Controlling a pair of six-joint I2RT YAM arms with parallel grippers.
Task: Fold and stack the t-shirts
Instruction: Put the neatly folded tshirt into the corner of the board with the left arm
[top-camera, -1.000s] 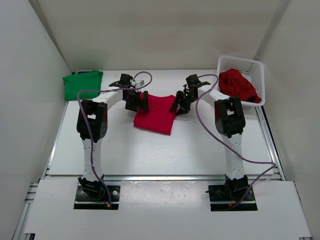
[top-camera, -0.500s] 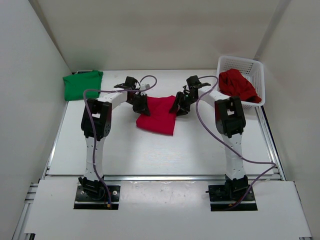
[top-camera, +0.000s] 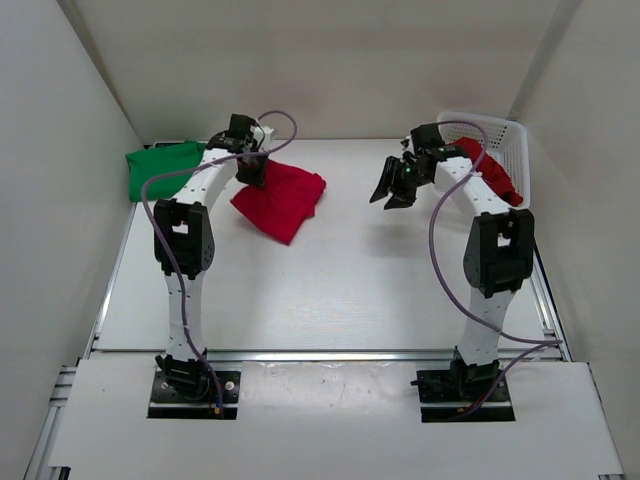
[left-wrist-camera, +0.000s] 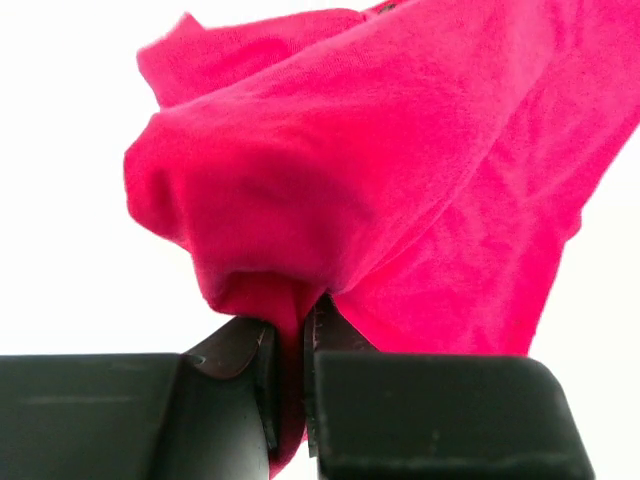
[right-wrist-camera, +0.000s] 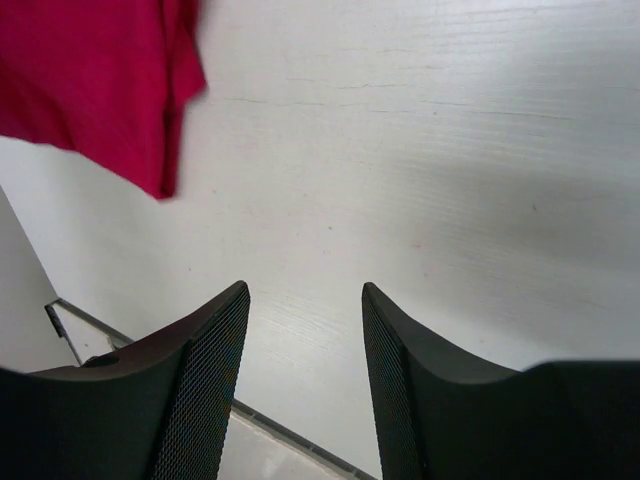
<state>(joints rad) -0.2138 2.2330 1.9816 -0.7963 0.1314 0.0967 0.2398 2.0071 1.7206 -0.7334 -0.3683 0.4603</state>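
Observation:
A folded red t-shirt (top-camera: 282, 198) hangs partly lifted at the back left of the table, and my left gripper (top-camera: 252, 172) is shut on its edge. In the left wrist view a fold of that red cloth (left-wrist-camera: 400, 170) is pinched between the fingertips (left-wrist-camera: 250, 345). A folded green t-shirt (top-camera: 163, 166) lies at the far left, just left of the left gripper. Another red t-shirt (top-camera: 482, 170) is bunched in the white basket (top-camera: 520, 150). My right gripper (top-camera: 394, 188) hovers open left of the basket, nothing between its fingers (right-wrist-camera: 205, 350); the held shirt's corner (right-wrist-camera: 100, 90) shows at upper left of its view.
White walls close in the table at the back and both sides. The basket stands in the back right corner. A metal rail (top-camera: 320, 352) runs along the near edge of the table, in front of the arm bases.
My left gripper shut on the red t-shirt's left edge and carried it left and back toward the green shirt. My right gripper moved off the shirt and right toward the basket.

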